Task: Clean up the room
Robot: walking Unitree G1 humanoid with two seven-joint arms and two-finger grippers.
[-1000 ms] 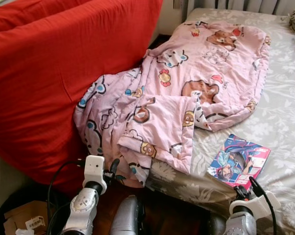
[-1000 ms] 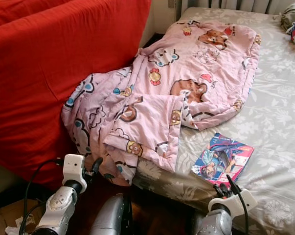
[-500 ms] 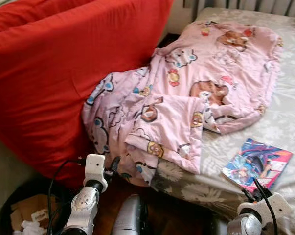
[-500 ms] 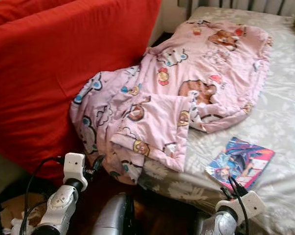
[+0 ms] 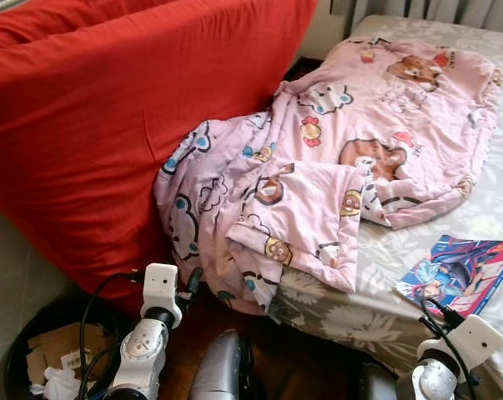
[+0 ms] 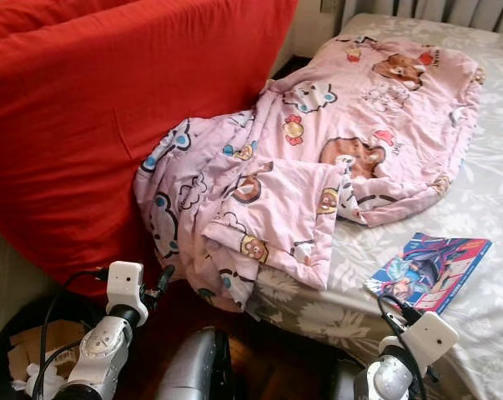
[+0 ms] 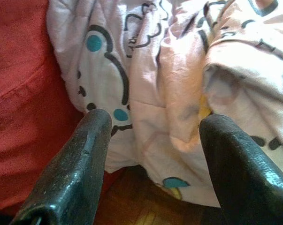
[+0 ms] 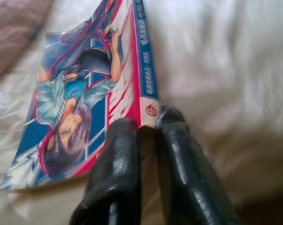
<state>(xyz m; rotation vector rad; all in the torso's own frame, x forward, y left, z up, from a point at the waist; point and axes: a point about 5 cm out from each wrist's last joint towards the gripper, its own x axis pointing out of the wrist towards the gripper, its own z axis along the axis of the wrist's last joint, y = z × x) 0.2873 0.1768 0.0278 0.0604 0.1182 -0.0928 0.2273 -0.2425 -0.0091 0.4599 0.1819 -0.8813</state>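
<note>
A pink cartoon-print blanket [image 5: 318, 167] lies crumpled on the bed, and its near end hangs over the edge toward the floor. A blue and red comic book [image 5: 460, 273] is tilted up at its spine side on the grey flowered sheet [image 5: 501, 200] to the right. My left gripper [image 5: 188, 283] is low beside the bed, open, with its fingers [image 7: 85, 154] spread before the hanging blanket [image 7: 169, 70]. My right gripper [image 5: 439, 312] is at the bed's near edge, shut, its tips [image 8: 148, 124] gripping the corner of the book [image 8: 80, 103].
A big red cushion [image 5: 109, 125] leans against the bed's left side, touching the blanket. A dark bin [image 5: 55, 354] with cardboard and paper stands on the floor at lower left. Dark wooden floor [image 5: 293, 358] shows between bin and bed.
The camera has swung left, so bed, blanket and book sit further right in the picture and more of the bin shows. My left arm keeps its pose; my right gripper has risen a little and turned.
</note>
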